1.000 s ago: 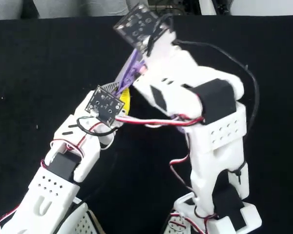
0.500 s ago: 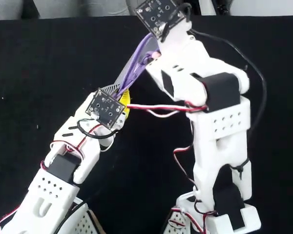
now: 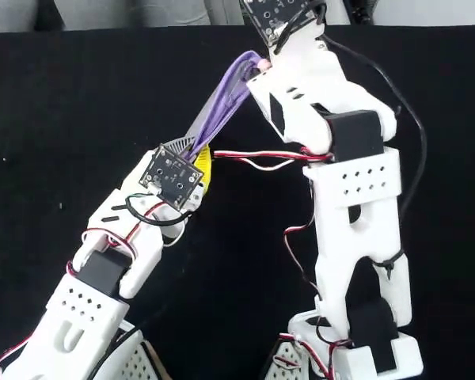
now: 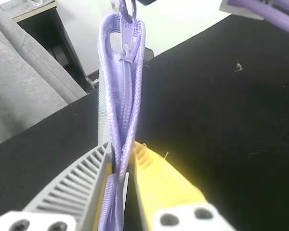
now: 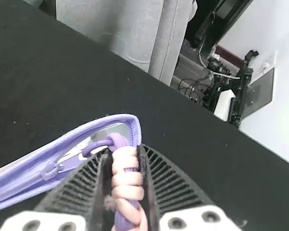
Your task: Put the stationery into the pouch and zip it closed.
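Observation:
A purple zip pouch [image 3: 224, 98] hangs stretched above the black table [image 3: 79, 95] between both arms. In the high view my left gripper [image 3: 198, 156], with one yellow finger and one grey finger, is shut on the pouch's lower end. The left wrist view shows the pouch [image 4: 121, 91] pinched between those fingers [image 4: 156, 185], with the zip slider [image 4: 126, 49] near the far end. My right gripper [image 3: 258, 70] holds the upper end. In the right wrist view it [image 5: 124, 166] is shut on a pink cord pull [image 5: 126, 180] tied by a purple ring to the pouch [image 5: 58, 156].
Red, white and black cables [image 3: 257, 161] hang between the two arms. A grey sofa [image 5: 135, 29] and a stand with cables [image 5: 226, 91] are beyond the table's far edge. Bare black tabletop [image 3: 451, 119] lies on both sides of the arms.
My right arm has moved toward the table's far edge, drawing the pouch's upper end with it, so the pouch is stretched longer. The left arm has stayed put.

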Controlling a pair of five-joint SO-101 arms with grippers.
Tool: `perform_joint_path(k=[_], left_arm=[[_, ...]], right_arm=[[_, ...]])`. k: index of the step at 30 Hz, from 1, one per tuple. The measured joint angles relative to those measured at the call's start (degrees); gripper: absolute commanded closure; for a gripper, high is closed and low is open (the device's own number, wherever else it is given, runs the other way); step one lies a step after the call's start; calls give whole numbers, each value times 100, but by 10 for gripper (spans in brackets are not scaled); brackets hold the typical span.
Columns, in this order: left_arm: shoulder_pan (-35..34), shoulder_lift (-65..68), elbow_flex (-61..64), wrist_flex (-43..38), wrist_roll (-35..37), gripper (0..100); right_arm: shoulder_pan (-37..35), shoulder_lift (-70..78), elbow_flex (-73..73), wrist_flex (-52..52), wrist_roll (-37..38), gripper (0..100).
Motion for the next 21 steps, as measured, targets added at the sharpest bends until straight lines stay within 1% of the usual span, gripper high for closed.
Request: perform_joint_path(k=[5, 11, 15, 21], left_arm=[[0, 0, 26, -26, 0, 971], [0, -9, 290, -484, 0, 971], [0, -9, 316, -492, 0, 971], [0, -9, 343, -492, 0, 971]], right_arm=[[18, 0, 220, -457, 0, 988], [229, 70, 237, -695, 0, 988], [457, 527, 193, -791, 0, 988], [782, 1495, -615, -844, 0, 988]])
